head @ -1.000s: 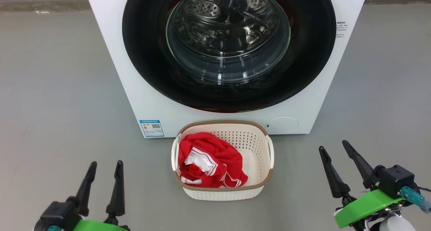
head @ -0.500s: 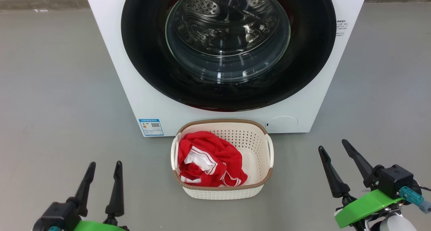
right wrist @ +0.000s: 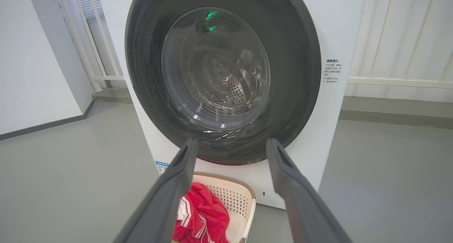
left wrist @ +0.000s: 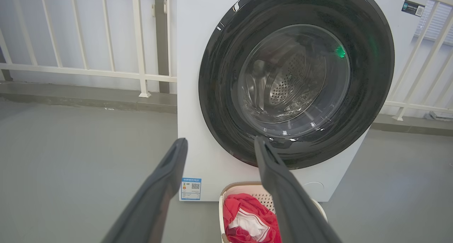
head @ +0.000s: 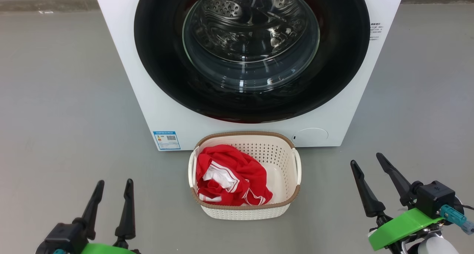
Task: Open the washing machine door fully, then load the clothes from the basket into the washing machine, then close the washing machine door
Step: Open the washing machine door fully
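Head view lays it out for you. Your left gripper (head: 114,182) hovers well above the grey floor (head: 55,98), its two long dark fingers spread apart and holding nothing. Ahead of it and to its right sits the small cream-white perforated plastic basket (head: 244,211) with the brown woven-look rim. The bright red clothes with white stripes (head: 229,176) lie bunched inside, on the side nearer this claw. Just beyond the basket stands the big white front-loading washing machine (head: 333,124). Its large round door with glossy black rim and bulging clear glass (head: 159,61) looks closed against the front. Your right gripper (head: 366,159) hangs to the basket's right, fingers likewise parted and empty, well short of the door.

You are at the first step, by my judgement: nothing opened, nothing loaded. Next, bring one claw forward to the door's rim and find an edge to pull. I cannot tell which side carries the hinge. Swing it wide without knocking the basket below.
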